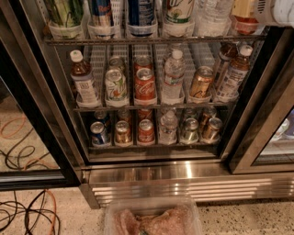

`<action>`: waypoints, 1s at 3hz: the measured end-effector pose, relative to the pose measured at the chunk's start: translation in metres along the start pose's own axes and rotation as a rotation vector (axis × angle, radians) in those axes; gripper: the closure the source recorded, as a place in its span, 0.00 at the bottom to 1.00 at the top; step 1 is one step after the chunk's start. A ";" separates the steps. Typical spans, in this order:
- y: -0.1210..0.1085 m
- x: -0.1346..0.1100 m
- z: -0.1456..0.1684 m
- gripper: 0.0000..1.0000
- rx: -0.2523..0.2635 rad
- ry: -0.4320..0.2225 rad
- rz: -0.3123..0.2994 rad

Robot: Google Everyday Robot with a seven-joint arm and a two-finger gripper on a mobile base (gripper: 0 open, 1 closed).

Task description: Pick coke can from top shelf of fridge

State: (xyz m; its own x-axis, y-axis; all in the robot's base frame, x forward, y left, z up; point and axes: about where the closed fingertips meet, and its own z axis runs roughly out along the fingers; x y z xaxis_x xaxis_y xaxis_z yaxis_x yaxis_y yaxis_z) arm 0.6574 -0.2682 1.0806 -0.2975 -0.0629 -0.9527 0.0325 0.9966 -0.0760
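Note:
The fridge [257,124] stands open in front of me, with black door frames and wire racks of drinks. The top shelf [151,40] runs along the upper edge and holds bottles and cans in clear holders. No red can shows on it. The coke can [145,85] stands upright on the rack below, in the middle column, between a white-and-green can [115,85] and a water bottle [173,75]. My gripper [278,12] shows only as a white rounded part in the top right corner, far above and to the right of the coke can.
A gold-bronze can [201,82] and juice bottles [83,79] share the coke can's rack. The lowest rack holds several cans, one of them red [146,131]. The ribbed steel base [193,183] lies below. Cables [27,206] lie on the floor at the left. A clear tub [151,219] sits at the bottom edge.

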 end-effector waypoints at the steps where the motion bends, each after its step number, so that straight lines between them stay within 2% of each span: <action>1: 0.001 -0.005 0.006 0.38 -0.006 -0.014 0.009; 3: -0.003 -0.009 0.026 0.38 -0.011 -0.028 0.040</action>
State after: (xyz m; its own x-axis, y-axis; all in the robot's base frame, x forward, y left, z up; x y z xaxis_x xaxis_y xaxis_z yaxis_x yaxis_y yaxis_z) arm 0.6846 -0.2723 1.0817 -0.2692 -0.0244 -0.9628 0.0330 0.9989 -0.0346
